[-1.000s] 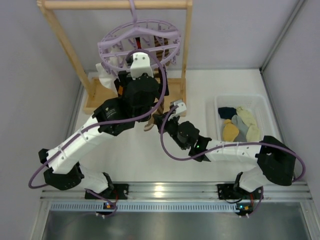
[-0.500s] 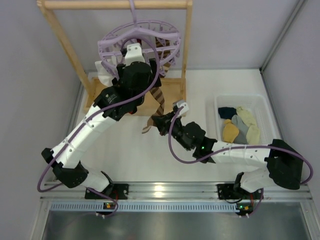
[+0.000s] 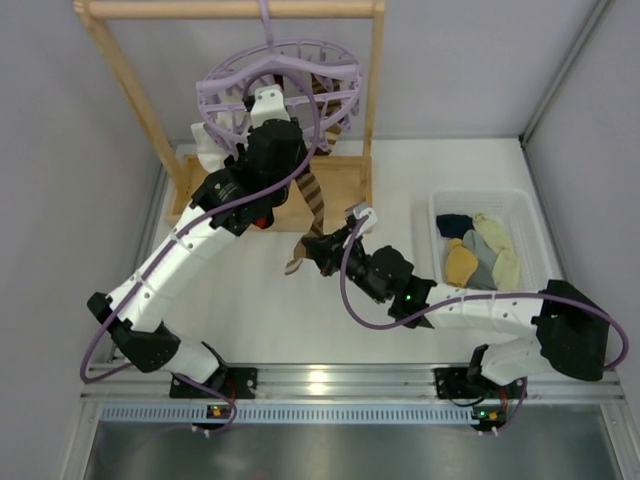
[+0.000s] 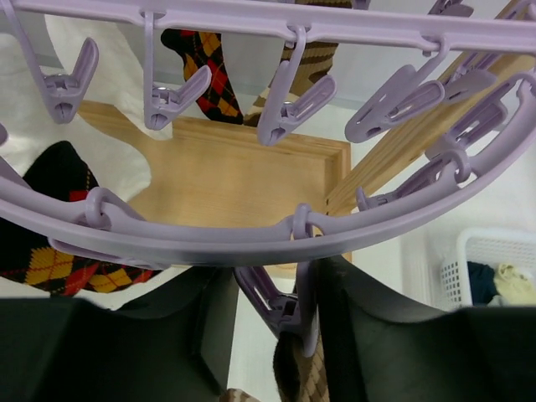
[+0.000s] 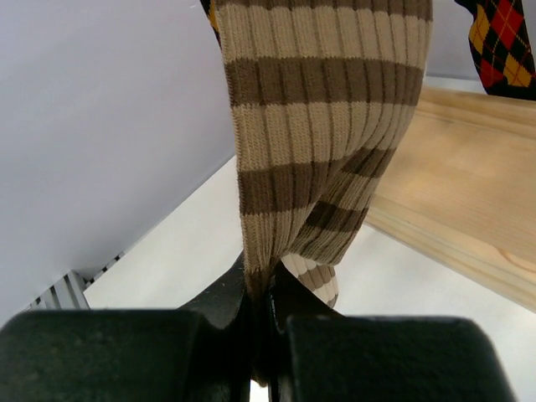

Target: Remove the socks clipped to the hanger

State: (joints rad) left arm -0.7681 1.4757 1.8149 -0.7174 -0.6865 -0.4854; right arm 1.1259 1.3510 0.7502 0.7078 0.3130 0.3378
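Striped sock point(image 5: 318, 126) hanging from hanger point(image 3: 215, 95) at far left of table, lower end pinched in right gripper point(image 5: 264, 310). Left gripper point(image 4: 276, 285) straddling its peg point(image 4: 289, 322); squeeze not confirmable. Risk: pulling before peg opens, dragging hanger off rack point(image 3: 230, 10), or sock slipping from pinch.

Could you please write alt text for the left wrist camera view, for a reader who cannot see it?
The left gripper has its dark fingers on either side of a lilac clip peg holding a striped sock. The hanger ring curves above, with argyle socks, a wooden base and a white basket beyond.
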